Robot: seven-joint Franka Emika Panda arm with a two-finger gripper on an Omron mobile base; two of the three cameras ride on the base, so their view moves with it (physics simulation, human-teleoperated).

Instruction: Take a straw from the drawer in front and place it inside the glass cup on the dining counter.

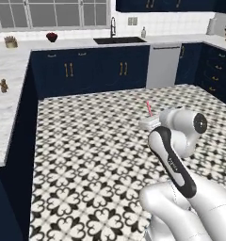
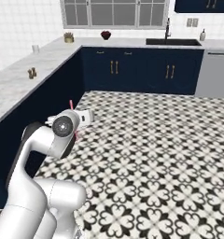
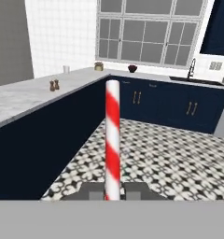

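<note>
- The jaws are clenched on the straw [image 3: 112,140], their two dark fingertips [image 3: 137,190] pressed against either side of its middle.
- The straw, striped red and white, stands upright out of the gripper [image 3: 113,192] in the hand view.
- In the left base view the straw [image 1: 149,108] pokes up pink above the gripper [image 1: 149,123], held over the patterned black-and-white floor [image 1: 86,155].
- In the right base view the gripper [image 2: 81,118] sits near the navy base of the marble surface [image 2: 20,81] to the left; a short bit of straw [image 2: 71,104] shows above the arm.
- Two small brown shakers [image 3: 53,85] stand on that marble surface.
- A sink with a dark faucet [image 1: 113,27] lies on the far worktop under the window [image 3: 149,32].
- No brand, label or writing can be read anywhere.
</note>
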